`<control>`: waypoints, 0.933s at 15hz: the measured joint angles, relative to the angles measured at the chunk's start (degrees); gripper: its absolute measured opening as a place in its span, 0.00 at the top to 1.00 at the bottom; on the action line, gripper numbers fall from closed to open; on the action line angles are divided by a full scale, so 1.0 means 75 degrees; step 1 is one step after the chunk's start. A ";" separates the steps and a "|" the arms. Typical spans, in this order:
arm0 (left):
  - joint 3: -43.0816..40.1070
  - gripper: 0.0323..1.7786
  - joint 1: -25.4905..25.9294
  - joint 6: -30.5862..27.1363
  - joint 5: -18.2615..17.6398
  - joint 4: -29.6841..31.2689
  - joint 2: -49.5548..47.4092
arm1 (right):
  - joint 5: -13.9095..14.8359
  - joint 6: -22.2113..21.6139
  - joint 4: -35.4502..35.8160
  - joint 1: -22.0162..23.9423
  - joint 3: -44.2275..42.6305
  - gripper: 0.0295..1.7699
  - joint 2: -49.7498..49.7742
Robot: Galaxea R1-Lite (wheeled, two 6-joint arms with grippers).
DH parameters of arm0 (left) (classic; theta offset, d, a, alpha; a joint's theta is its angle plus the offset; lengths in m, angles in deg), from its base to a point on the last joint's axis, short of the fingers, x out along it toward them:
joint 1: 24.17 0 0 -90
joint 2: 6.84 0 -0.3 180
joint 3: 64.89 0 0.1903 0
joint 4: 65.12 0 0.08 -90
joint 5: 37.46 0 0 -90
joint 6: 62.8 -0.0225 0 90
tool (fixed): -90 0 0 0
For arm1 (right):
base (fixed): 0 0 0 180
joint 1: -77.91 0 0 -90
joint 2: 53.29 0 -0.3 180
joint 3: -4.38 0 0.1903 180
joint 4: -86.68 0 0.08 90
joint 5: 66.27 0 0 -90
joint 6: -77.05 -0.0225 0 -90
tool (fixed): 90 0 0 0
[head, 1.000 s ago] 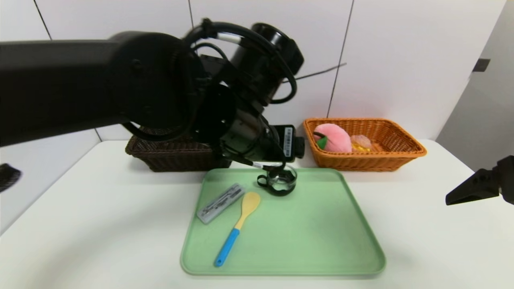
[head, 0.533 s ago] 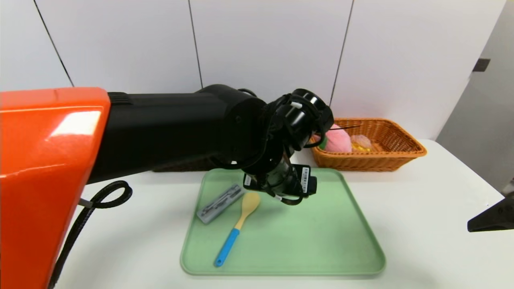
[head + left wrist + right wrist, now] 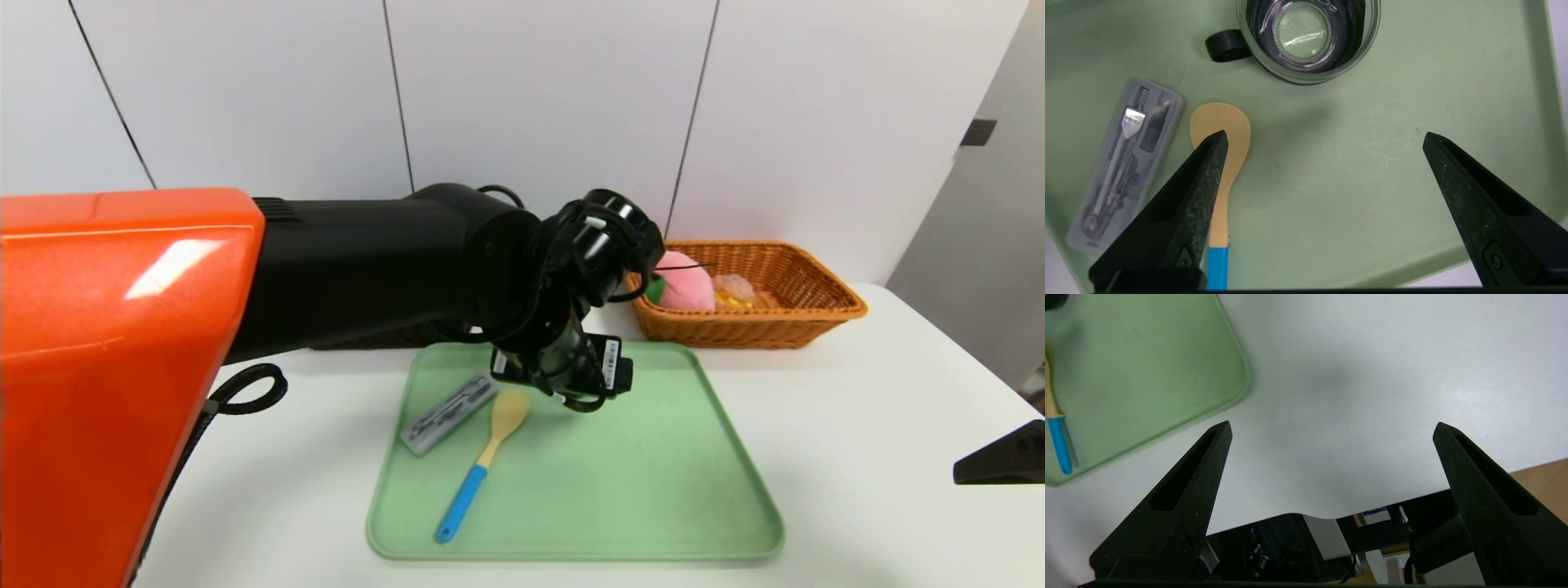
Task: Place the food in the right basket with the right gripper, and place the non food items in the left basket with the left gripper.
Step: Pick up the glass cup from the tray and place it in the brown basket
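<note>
On the green tray (image 3: pixel 645 482) lie a grey compass case (image 3: pixel 447 412) and a spoon (image 3: pixel 490 445) with a tan head and blue handle. My left gripper (image 3: pixel 1325 134) hangs open over the tray, pointing down. One finger is above the spoon's head (image 3: pixel 1237 118) and nothing is between the fingers. A glass cup (image 3: pixel 1306 36) with a black handle stands just beyond the fingertips; the left arm hides it in the head view. A pink peach (image 3: pixel 690 286) and a pale wrapped food (image 3: pixel 733 292) rest in the orange right basket (image 3: pixel 808 314). My right gripper (image 3: pixel 1333 424) is open and empty.
The dark brown left basket (image 3: pixel 384 337) sits behind the tray, mostly hidden by my left arm. The right gripper hovers over bare white table near its front right edge, beside the tray's corner (image 3: pixel 1237 388). A white panelled wall backs the table.
My left arm has dropped from high in front of the baskets to low over the tray's back part, now covering the cup in the head view. The right gripper has drawn back toward the lower right.
</note>
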 joint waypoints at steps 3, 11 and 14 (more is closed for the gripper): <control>0.0000 0.05 0.0128 -0.0180 0.0044 0.0679 -0.0078 | -0.0003 0.0003 0.0033 0.0000 0.0117 0.04 0.0070; 0.0000 0.05 0.0691 -0.1032 0.0335 0.1781 0.0319 | -0.0008 -0.0015 0.0033 0.0008 0.0353 0.04 0.0306; 0.0000 0.05 0.0827 -0.1128 0.0184 0.1833 0.0488 | -0.0015 -0.0023 0.0034 0.0020 0.0413 0.04 0.0395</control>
